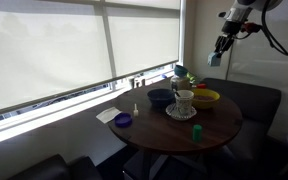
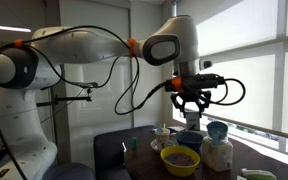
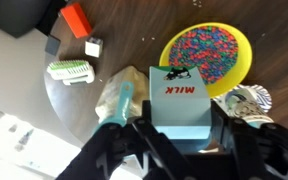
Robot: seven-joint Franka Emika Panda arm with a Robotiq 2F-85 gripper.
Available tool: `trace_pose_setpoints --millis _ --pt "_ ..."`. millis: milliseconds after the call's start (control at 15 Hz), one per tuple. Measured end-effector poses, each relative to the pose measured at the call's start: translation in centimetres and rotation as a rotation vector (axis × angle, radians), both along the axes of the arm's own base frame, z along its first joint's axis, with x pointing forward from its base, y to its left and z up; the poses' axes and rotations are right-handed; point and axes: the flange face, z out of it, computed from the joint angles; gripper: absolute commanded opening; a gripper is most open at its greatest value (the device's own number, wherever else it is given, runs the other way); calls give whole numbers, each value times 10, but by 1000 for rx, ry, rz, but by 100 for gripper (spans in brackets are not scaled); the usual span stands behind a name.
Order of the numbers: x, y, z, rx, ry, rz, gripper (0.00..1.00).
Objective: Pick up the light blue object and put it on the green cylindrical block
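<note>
My gripper (image 3: 176,150) is shut on the light blue object (image 3: 176,105), a pale blue block printed "MILK". In both exterior views the gripper (image 1: 220,50) (image 2: 189,108) hangs high above the round table (image 1: 219,125), with the block (image 1: 215,60) (image 2: 191,119) between its fingers. The green cylindrical block (image 1: 197,131) stands upright near the table's front edge, far below the gripper and to one side of it. It does not show in the wrist view.
On the table are a yellow bowl (image 1: 206,97) (image 3: 206,55) of coloured bits, a white mug (image 1: 184,103) on a plate, a dark blue bowl (image 1: 159,97), a purple dish (image 1: 124,120), a red block (image 3: 76,18) and a white brush (image 3: 70,70). Dark seats surround the table.
</note>
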Motion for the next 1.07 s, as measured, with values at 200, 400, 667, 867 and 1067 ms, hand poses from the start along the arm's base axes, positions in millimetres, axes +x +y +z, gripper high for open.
trace_pose_setpoints --millis 200,400,667,867,1067 --pt "-6 86 23 44 -56 151 31" --pt "-16 178 26 113 -62 311 31" --pt "-40 287 6 114 -3 405 31" --pt "-51 327 -11 87 -35 378 56" --pt "-53 322 -26 89 -58 345 56"
